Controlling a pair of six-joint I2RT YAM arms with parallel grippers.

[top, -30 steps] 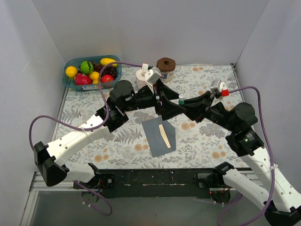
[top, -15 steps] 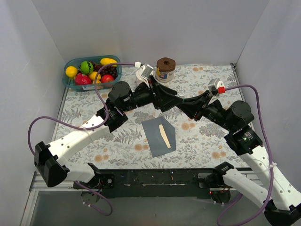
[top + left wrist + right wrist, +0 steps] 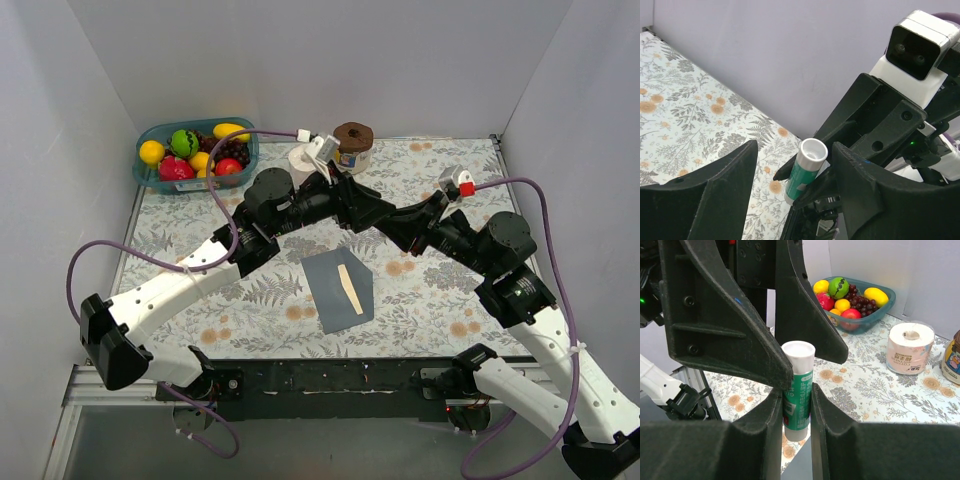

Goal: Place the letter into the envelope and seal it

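The dark grey envelope [image 3: 338,290] lies flat on the floral table in front of both arms. A narrow cream-tan strip [image 3: 349,288] shows on it; I cannot tell whether this is the letter. My right gripper [image 3: 392,222] [image 3: 796,390] is shut on an upright green glue stick [image 3: 799,370] with a white cap, held in the air above the envelope's far edge [image 3: 799,462]. My left gripper [image 3: 372,212] [image 3: 794,160] is open, with its fingers on either side of the glue stick's [image 3: 805,172] capped end. I cannot tell if they touch it.
A teal basket [image 3: 195,183] of toy fruit stands at the back left and also shows in the right wrist view [image 3: 875,320]. A toilet roll [image 3: 298,160] [image 3: 910,347] and a brown-lidded jar [image 3: 352,145] stand at the back centre. White walls enclose the table.
The two grippers have closed in on each other above the table. The left gripper's open fingers now straddle the glue stick, which is hidden in the top view.
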